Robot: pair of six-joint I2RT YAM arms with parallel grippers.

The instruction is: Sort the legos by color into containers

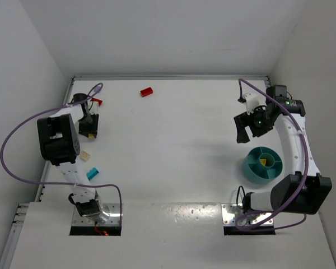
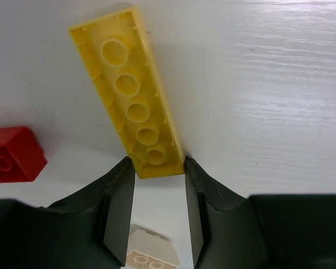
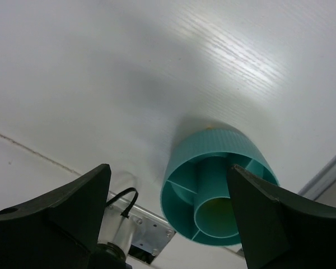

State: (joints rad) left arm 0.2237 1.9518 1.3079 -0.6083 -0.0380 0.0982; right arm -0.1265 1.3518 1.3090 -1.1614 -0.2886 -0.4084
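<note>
A long yellow lego is tilted, its far end raised off the white table. Its near end sits between the tips of my left gripper, whose jaws press on both of its sides. From above, that gripper is at the far left with the yellow lego under it. A red lego lies just to its left and a beige lego below the fingers. Further legos: red, beige, cyan. My right gripper hangs open above the teal container, which holds a yellow piece.
White walls close in the table on the left, back and right. The arm bases stand on metal plates at the near edge. The teal container shows between my open right gripper's fingers, beside the right base plate.
</note>
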